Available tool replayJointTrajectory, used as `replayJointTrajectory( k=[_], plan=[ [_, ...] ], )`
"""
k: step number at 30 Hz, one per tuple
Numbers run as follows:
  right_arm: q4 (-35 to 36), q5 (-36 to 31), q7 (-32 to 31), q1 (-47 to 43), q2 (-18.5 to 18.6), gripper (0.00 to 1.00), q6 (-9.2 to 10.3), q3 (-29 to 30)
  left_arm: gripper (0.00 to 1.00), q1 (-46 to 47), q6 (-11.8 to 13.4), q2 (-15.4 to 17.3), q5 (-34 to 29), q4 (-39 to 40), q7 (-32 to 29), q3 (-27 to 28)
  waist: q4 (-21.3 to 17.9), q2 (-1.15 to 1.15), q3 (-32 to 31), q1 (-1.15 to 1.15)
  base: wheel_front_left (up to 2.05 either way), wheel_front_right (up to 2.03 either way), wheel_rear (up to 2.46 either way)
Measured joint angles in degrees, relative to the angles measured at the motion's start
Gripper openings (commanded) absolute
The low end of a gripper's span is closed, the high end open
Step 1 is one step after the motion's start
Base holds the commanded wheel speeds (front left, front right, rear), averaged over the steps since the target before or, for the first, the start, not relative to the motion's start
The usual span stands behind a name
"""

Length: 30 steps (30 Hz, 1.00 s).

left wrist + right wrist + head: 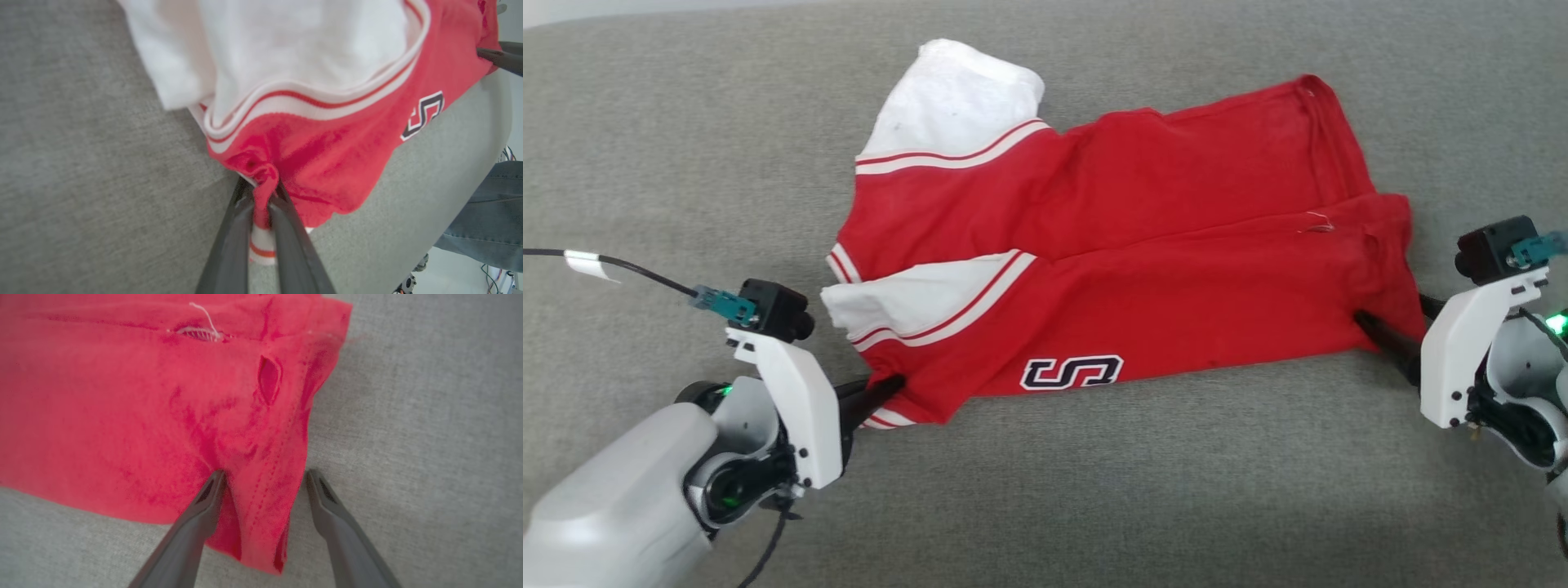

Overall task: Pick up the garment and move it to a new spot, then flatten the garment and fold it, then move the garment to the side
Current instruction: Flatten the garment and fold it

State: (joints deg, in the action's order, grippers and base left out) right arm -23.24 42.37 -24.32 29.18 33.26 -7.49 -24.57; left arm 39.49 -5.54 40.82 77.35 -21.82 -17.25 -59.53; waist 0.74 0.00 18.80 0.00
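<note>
My left claw (261, 196) is clenching the shirt (1143, 269); my right claw (265, 477), released, is straddling its hem, needing closing before lifting.

It looked like a robotics lab or test room rather than a home. The bench (1094, 506) was a plain pad covered in grey fabric. Past its rounded edge, loose wires (507, 153) hung above a pale floor (445, 277), and a person's leg in jeans (486, 216) was close by.
</note>
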Motion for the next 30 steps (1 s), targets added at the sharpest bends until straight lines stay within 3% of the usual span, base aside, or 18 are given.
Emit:
replayJointTrajectory(
  k=[1, 2, 3, 4, 11, 19, 27, 28, 29, 30],
  plan=[
    [-0.78, 0.00, -1.07, 0.66, 0.23, 0.87, 0.00, -0.80, 0.00, 0.02, -0.01, -0.42, -0.16, -0.40, 0.38, -0.01, 0.32, 0.00, 0.03, 0.00, 0.00, 0.00, 0.00],
    [-1.46, 0.00, -2.09, 1.13, 0.51, 0.43, 0.01, -1.53, 0.00, 0.13, -0.09, -0.93, -0.31, -0.83, 0.73, -0.07, 0.66, 0.00, 0.04, 0.00, 0.00, 0.00, 0.00],
    [-1.82, 0.01, -2.67, 1.57, 0.76, 0.13, 0.01, -2.38, 0.00, 0.20, -0.20, -1.37, -0.44, -1.34, 1.21, -0.12, 1.01, 0.00, 0.01, 0.00, 0.00, 0.00, 0.00],
    [-2.30, 0.41, -2.98, 1.94, 0.86, 0.00, 0.01, -2.86, 0.00, 0.21, -0.33, -1.88, -0.64, -1.77, 1.74, -0.12, 1.34, 0.00, -0.06, 0.00, 0.00, 0.00, 0.00],
    [-2.85, 3.08, -1.36, 0.48, 1.99, 0.00, 0.00, -3.38, 0.00, -0.34, -1.01, -3.67, -1.82, -3.83, 5.24, -0.42, 2.81, 0.00, -1.93, 0.00, 0.00, 0.00, 0.00],
    [5.46, 3.39, -1.42, -8.81, 4.80, 0.00, -0.01, 1.35, 0.00, -4.64, -0.99, 1.33, -1.57, 0.76, 8.26, 0.38, 2.77, 0.00, -3.22, 0.00, 0.00, 0.00, 0.00],
    [16.45, -0.99, -5.54, -21.01, 2.60, 0.00, -0.01, 11.36, 0.00, -9.10, 2.58, 7.14, -1.23, 10.11, 9.47, 0.67, 2.13, 0.00, -3.17, 0.00, 0.00, 0.00, 0.00],
    [17.75, -2.02, -5.89, -22.14, 1.74, 0.11, -0.01, 12.71, 0.00, -9.49, 3.11, 7.71, -1.22, 11.06, 9.81, 0.80, 2.01, 0.00, -3.13, 0.00, 0.00, 0.00, 0.00],
    [18.97, -2.94, -5.94, -23.01, 0.78, 0.46, -0.01, 14.15, 0.00, -9.73, 3.63, 8.14, -1.22, 12.02, 10.23, 0.93, 1.89, 0.00, -3.06, 0.00, 0.00, 0.00, 0.00],
    [20.20, -3.97, -5.90, -23.73, -0.35, 0.86, -0.01, 15.57, 0.18, -9.93, 4.15, 8.46, -1.23, 12.74, 10.81, 1.19, 1.79, 0.00, -2.99, 0.00, 0.00, 0.00, 0.00]
  ],
)
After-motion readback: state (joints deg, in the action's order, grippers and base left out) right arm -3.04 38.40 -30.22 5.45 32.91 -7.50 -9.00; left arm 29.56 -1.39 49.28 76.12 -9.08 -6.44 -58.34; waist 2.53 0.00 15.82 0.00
